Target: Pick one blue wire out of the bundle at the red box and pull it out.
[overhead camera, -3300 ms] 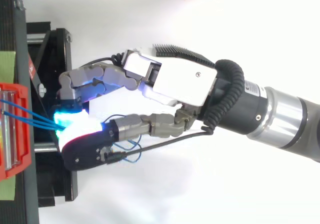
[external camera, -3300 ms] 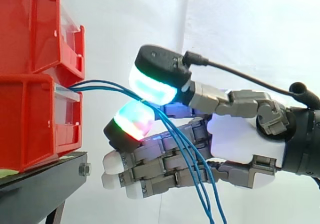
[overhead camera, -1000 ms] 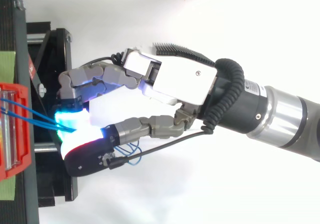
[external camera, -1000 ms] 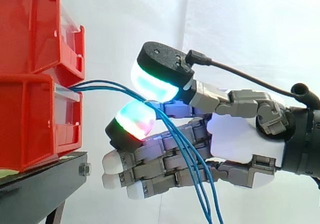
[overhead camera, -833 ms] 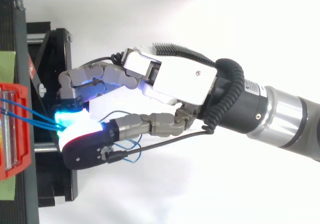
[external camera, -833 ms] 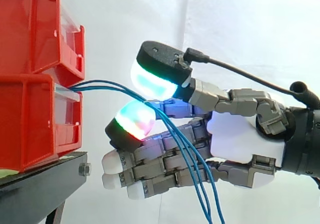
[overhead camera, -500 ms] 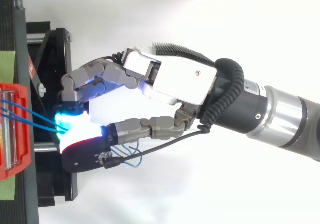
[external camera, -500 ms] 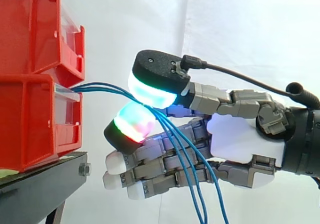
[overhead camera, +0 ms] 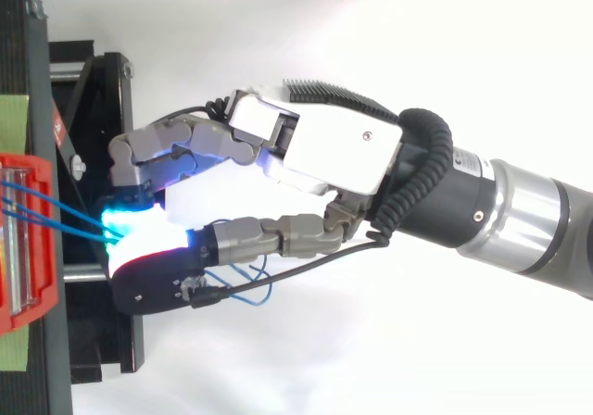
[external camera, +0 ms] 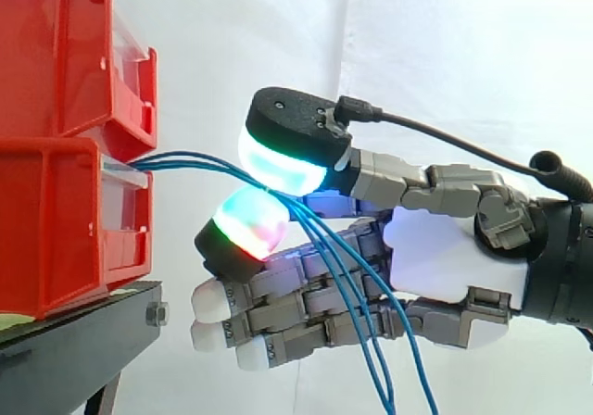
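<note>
Side view: hand (external camera: 454, 257) pinches blue wires (external camera: 176, 160) between glowing pads, beside red box (external camera: 56, 220).

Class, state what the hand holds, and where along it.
The blue wires, pinched by the hand between glowing fingertips, just out from the red bin.
</note>
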Robot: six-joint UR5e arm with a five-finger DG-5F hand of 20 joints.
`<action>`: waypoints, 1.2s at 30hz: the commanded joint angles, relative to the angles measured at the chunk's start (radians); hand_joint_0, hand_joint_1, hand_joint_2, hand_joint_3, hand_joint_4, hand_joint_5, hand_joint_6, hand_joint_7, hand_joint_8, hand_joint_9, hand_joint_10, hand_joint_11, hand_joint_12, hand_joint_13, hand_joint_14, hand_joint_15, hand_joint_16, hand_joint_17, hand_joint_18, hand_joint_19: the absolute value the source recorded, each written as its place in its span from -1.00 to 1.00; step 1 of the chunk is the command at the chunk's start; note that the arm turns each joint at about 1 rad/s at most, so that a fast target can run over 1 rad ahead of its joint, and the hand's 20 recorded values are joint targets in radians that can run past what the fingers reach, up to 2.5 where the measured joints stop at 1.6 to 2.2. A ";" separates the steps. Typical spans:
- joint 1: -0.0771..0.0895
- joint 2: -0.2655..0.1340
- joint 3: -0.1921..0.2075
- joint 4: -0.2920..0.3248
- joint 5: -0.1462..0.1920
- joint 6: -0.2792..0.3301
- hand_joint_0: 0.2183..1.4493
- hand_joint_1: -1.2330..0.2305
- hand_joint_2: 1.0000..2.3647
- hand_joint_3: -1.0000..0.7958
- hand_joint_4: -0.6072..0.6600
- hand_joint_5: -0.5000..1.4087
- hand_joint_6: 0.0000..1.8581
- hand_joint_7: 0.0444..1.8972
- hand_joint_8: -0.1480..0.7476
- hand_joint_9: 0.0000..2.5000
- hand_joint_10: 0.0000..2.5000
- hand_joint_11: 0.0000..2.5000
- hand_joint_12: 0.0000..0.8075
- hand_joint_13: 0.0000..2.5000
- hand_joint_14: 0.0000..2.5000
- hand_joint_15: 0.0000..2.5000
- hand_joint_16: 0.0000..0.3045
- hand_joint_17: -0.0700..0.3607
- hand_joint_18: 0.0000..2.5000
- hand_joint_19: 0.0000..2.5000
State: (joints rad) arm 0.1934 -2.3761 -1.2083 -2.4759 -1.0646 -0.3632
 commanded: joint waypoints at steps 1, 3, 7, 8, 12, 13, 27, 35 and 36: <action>0.000 0.000 0.001 0.000 0.000 0.000 -0.49 -0.11 -0.99 -0.31 0.31 -0.54 -0.46 0.41 -0.13 -0.20 -0.99 -0.61 -0.17 -0.47 -0.99 -0.69 -0.65 -0.13 -0.66 -0.58; 0.000 0.000 0.001 0.000 0.000 0.000 -0.51 -0.15 -0.99 -0.34 0.32 -0.55 -0.45 0.42 -0.11 -0.20 -0.99 -0.60 -0.15 -0.47 -0.99 -0.69 -0.65 -0.11 -0.65 -0.58; 0.000 0.000 -0.001 0.000 0.000 0.000 -0.55 -0.22 -1.00 -0.42 0.32 -0.58 -0.34 0.25 -0.09 -0.19 -0.99 -0.56 -0.13 -0.47 -0.99 -0.69 -0.63 -0.09 -0.65 -0.59; 0.000 0.000 -0.001 0.000 0.000 0.000 -0.56 -0.23 -1.00 -0.43 0.32 -0.59 -0.32 0.22 -0.09 -0.19 -0.98 -0.55 -0.12 -0.47 -0.99 -0.68 -0.63 -0.09 -0.65 -0.58; 0.000 0.000 -0.001 0.000 0.000 0.000 -0.56 -0.30 -1.00 -0.44 0.31 -0.62 -0.22 0.08 -0.10 -0.22 -0.98 -0.52 -0.12 -0.48 -0.99 -0.68 -0.63 -0.09 -0.65 -0.59; 0.000 0.000 0.001 0.000 0.000 0.001 -0.53 -0.33 -1.00 -0.42 0.30 -0.63 -0.21 0.04 -0.11 -0.22 -0.98 -0.52 -0.14 -0.48 -0.99 -0.68 -0.64 -0.11 -0.66 -0.59; 0.000 0.002 -0.001 0.006 0.000 0.001 -0.35 -0.21 -0.98 -0.05 0.46 -0.55 -0.45 0.38 -0.13 -0.20 -0.99 -0.63 -0.17 -0.46 -0.99 -0.69 -0.65 -0.11 -0.64 -0.59; 0.000 0.002 -0.001 0.003 -0.003 0.012 -0.38 -0.41 -0.97 -0.12 0.29 -0.64 -0.20 0.05 -0.15 -0.25 -0.98 -0.50 -0.19 -0.48 -0.99 -0.69 -0.67 -0.15 -0.65 -0.59; 0.000 0.002 0.001 0.002 -0.003 0.015 -0.38 -0.43 -0.98 -0.16 0.31 -0.64 -0.18 0.01 -0.15 -0.25 -0.98 -0.51 -0.19 -0.49 -0.99 -0.68 -0.67 -0.15 -0.65 -0.59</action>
State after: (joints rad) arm 0.1933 -2.3749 -1.2078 -2.4714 -1.0664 -0.3566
